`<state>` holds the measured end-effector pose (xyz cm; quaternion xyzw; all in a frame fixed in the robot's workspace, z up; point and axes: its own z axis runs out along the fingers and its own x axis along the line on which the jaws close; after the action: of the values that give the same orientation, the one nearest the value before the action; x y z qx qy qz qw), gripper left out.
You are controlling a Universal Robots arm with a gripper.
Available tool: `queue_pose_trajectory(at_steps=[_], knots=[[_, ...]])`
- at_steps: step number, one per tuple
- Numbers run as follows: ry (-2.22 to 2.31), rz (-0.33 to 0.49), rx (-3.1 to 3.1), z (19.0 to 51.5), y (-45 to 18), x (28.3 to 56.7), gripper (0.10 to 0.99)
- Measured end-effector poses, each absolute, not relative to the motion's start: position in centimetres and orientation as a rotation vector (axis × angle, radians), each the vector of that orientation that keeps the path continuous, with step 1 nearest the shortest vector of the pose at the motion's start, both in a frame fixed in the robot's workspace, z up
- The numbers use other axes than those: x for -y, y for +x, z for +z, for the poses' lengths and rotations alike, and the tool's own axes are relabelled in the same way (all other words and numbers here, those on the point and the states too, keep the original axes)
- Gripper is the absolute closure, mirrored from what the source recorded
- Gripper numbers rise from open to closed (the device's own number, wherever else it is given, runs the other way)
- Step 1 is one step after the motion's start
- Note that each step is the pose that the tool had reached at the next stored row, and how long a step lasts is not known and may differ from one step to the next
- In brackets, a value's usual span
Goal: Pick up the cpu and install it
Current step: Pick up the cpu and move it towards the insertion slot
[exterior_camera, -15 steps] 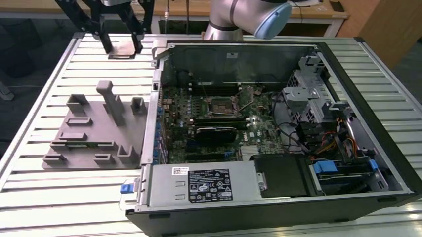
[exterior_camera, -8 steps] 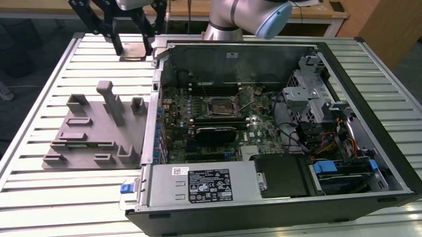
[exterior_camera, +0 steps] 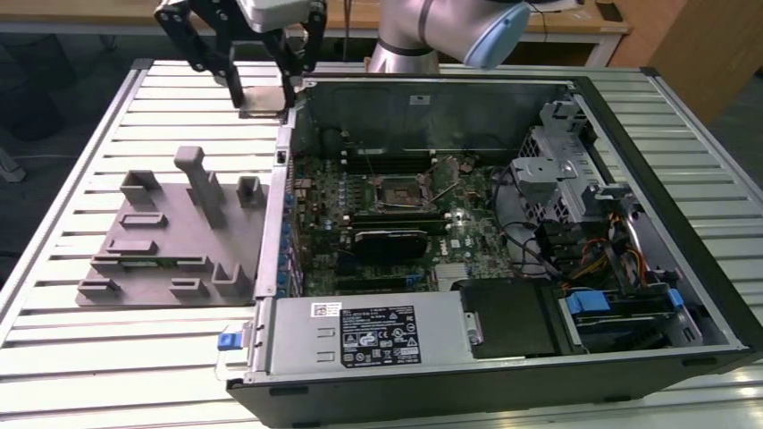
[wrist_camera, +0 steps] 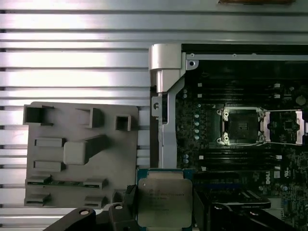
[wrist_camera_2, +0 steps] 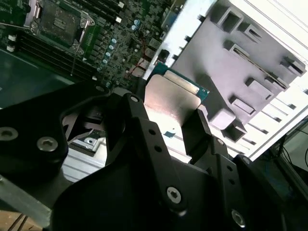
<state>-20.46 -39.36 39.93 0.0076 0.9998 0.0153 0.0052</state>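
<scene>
While the hand [exterior_camera: 264,93] is hanging high over the slatted metal bench [exterior_camera: 71,357], it is clamping the cpu [exterior_camera: 264,104] between its two black fingers [wrist_camera_2: 198,129], one finger pressing on each of two opposite edges of the chip. In the exterior view the hand and chip are sitting just outside the far corner of the open computer case [exterior_camera: 667,192], on the exterior view's left, and well above the bench surface.

In the first wrist view the cpu [wrist_camera: 161,202] is showing its silver-grey metal top with a thin green rim, facing the camera; in the second wrist view its pale underside [wrist_camera_2: 172,98] is turning toward the lens.

Below it, the grey tray [exterior_camera: 167,241] is lying flat on the bench just beside the case, on the exterior view's left, with a long green memory stick [wrist_camera: 62,182] resting in one of its slots.

Inside the case, the square black socket [wrist_camera: 240,127] on the green motherboard [exterior_camera: 477,237] is sitting bare, with its metal frame [wrist_camera: 285,127] standing swung open beside it. The cpu is well apart from the socket.
</scene>
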Motion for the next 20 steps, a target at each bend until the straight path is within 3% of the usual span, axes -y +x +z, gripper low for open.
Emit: queue_pose_trajectory(at_steps=[20], knots=[[0.024, 0.048, -3.138, 37.7, -11.8, 39.4, 0.541]])
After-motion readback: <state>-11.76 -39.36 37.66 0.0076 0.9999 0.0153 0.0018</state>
